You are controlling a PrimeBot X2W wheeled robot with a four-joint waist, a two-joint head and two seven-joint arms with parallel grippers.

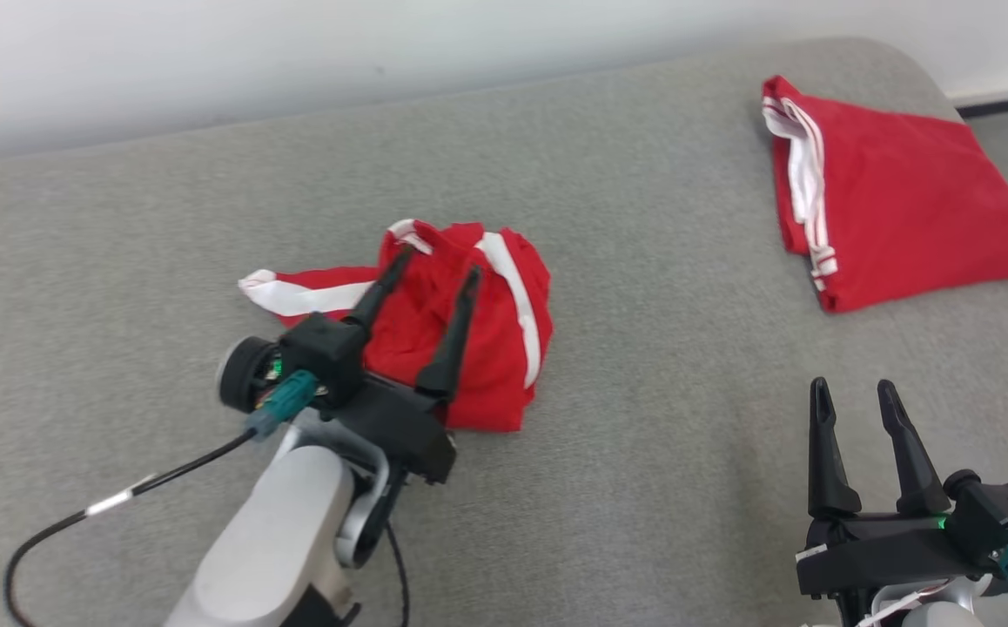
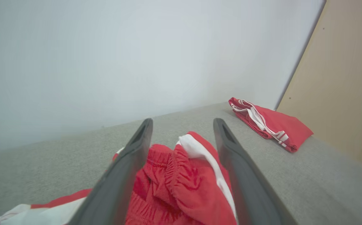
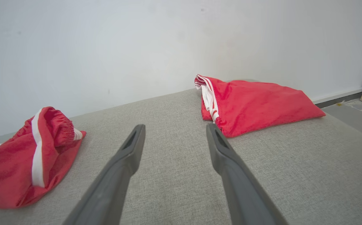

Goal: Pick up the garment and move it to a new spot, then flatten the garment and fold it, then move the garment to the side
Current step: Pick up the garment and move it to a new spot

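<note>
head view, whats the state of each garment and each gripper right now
crumpled red fabric garment with white stripes: bunched in a heap mid-surface, not flattened, not folded
folded red fabric garment with white stripes: folded flat, lying at the far right
left gripper: open, fingers over the crumpled garment, not clamping it
right gripper: open, empty, over the grey upholstered surface
</note>
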